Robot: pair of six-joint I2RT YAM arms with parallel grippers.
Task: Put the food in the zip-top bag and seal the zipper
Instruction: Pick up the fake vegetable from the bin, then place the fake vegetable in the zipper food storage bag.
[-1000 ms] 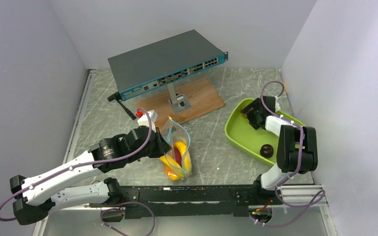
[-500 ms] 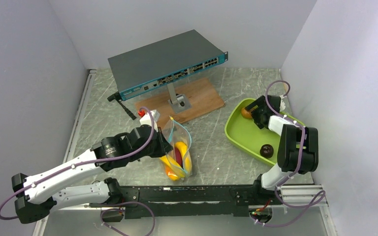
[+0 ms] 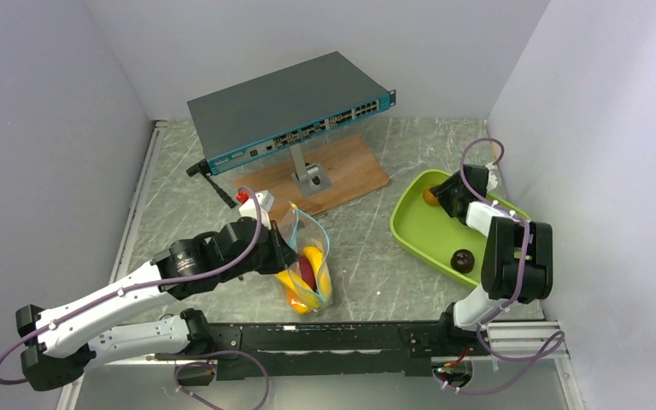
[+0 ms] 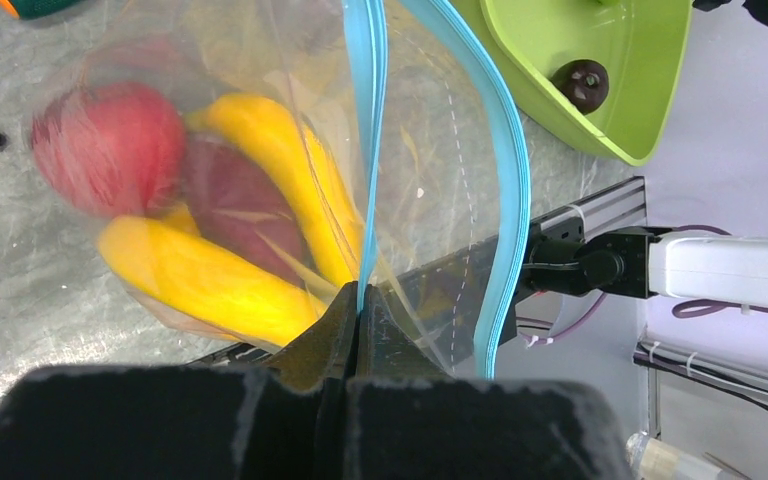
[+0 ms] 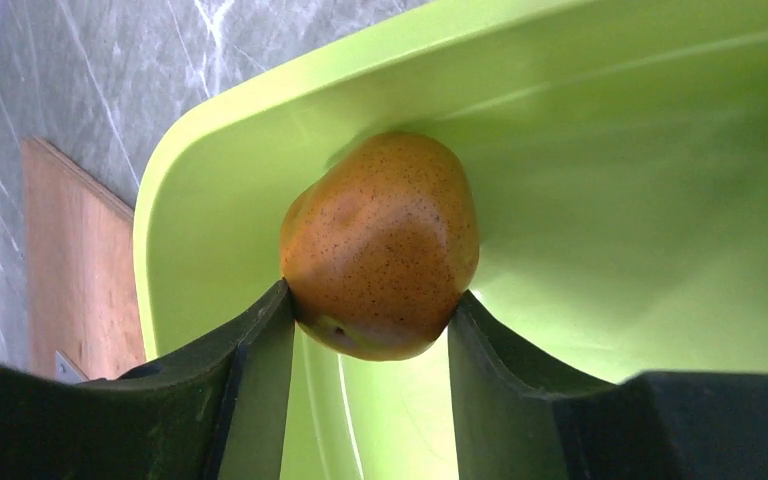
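The clear zip-top bag (image 3: 309, 260) stands on the table, its mouth open. My left gripper (image 3: 284, 253) is shut on one lip of its teal zipper (image 4: 370, 150), pinched at the fingertips (image 4: 360, 300). Inside lie two yellow bananas (image 4: 280, 150), a red apple (image 4: 110, 145) and a dark purple-red piece (image 4: 235, 195). My right gripper (image 3: 438, 198) is at the far corner of the lime-green tray (image 3: 410, 229). There both fingers press the sides of an orange fruit (image 5: 380, 240), the gripper (image 5: 372, 300) shut on it. A brown round fruit (image 3: 461, 259) rests in the tray.
A network switch (image 3: 290, 107) stands on a metal stand (image 3: 312, 178) over a wooden board (image 3: 350, 171) behind the bag. A small white block with a red cap (image 3: 248, 199) is by my left wrist. The right wall runs close to the tray.
My right gripper has shifted to the tray's far corner and its jaws have closed in on the orange fruit. The left gripper holds the bag's lip as before.
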